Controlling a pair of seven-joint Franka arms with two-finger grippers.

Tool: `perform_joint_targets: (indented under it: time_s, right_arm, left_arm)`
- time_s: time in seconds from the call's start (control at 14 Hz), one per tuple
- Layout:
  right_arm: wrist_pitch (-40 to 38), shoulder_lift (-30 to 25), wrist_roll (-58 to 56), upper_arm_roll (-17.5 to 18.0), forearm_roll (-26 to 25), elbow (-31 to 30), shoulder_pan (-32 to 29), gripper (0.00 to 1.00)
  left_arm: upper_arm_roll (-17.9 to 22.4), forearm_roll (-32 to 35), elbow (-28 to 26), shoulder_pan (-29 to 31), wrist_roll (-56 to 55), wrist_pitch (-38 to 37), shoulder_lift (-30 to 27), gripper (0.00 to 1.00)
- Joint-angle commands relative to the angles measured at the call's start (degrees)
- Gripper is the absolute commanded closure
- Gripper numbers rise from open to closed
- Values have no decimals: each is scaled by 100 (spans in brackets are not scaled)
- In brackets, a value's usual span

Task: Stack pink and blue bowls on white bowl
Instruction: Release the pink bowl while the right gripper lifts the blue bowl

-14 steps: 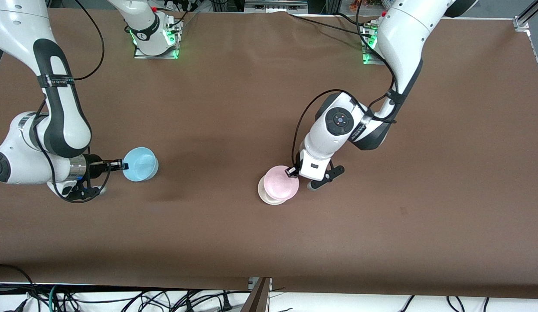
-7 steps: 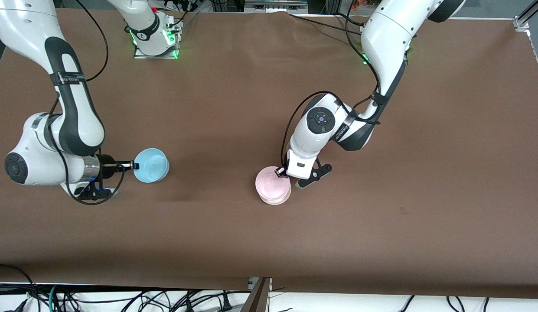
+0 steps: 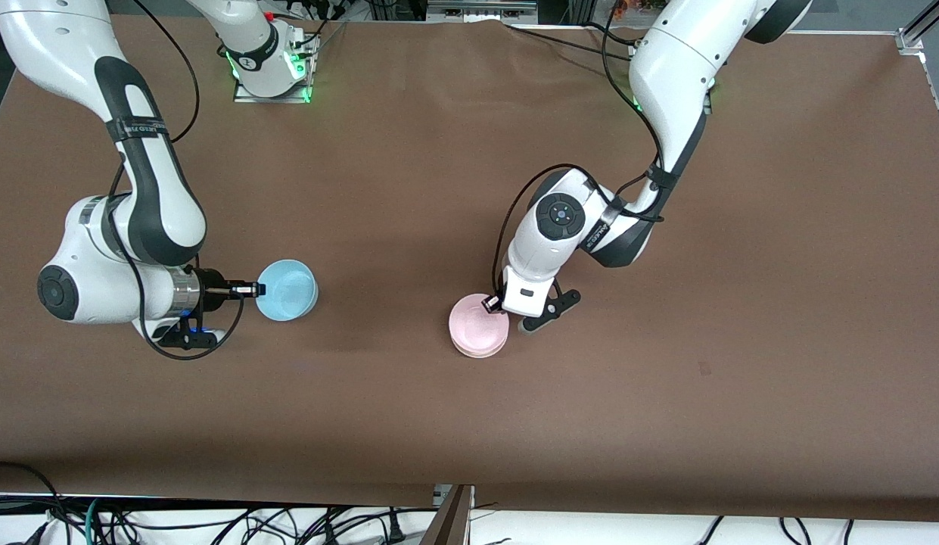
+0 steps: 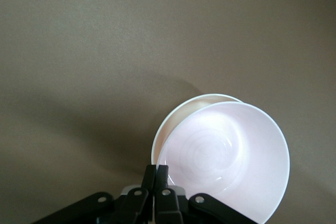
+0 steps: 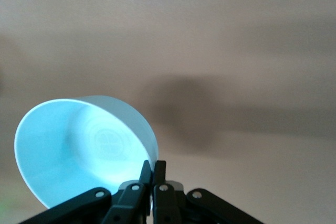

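The pale pink bowl (image 3: 478, 328) is held just above the white bowl near the table's middle; in the front view the white bowl is hidden beneath it. In the left wrist view the pink bowl (image 4: 226, 158) covers the white bowl (image 4: 173, 116), of which only a rim sliver shows. My left gripper (image 3: 489, 303) is shut on the pink bowl's rim (image 4: 160, 170). My right gripper (image 3: 257, 288) is shut on the rim of the light blue bowl (image 3: 287, 290), held above the table toward the right arm's end. The blue bowl (image 5: 79, 145) hangs tilted from the right gripper (image 5: 153, 167).
The brown table (image 3: 408, 424) is bare around both bowls. The arm bases (image 3: 268, 72) stand along the edge farthest from the front camera. Cables (image 3: 212, 522) hang below the near edge.
My left gripper is still lowering the pink bowl toward the white bowl, which is now covered. My right gripper has carried the blue bowl toward the table's middle.
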Motion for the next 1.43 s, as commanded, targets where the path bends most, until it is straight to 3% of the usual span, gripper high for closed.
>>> perform_joint_targets:
  time_s: [0.0, 0.64, 0.86, 1.0, 1.14, 1.36]
  right_arm:
    - [-87, -94, 446, 46, 74, 65, 141, 100]
    - [177, -85, 1378, 46, 83, 127, 651, 100]
    - [282, -85, 1598, 46, 83, 127, 748, 100]
    - [353, -85, 1774, 55, 91, 127, 835, 100]
    - [449, -68, 2054, 55, 100, 188, 949, 100]
    - [764, 2, 2809, 55, 91, 338, 1300, 100]
  left_arm:
    - [68, 166, 214, -69, -150, -63, 154, 100]
    - [69, 148, 311, -61, -221, 42, 286, 100]
    - [69, 139, 328, -43, -230, 42, 278, 65]
    - [60, 139, 425, -34, -212, 42, 295, 51]
    - [60, 131, 451, 1, -212, 16, 260, 51]
    - [60, 122, 907, 79, -194, -526, 216, 51]
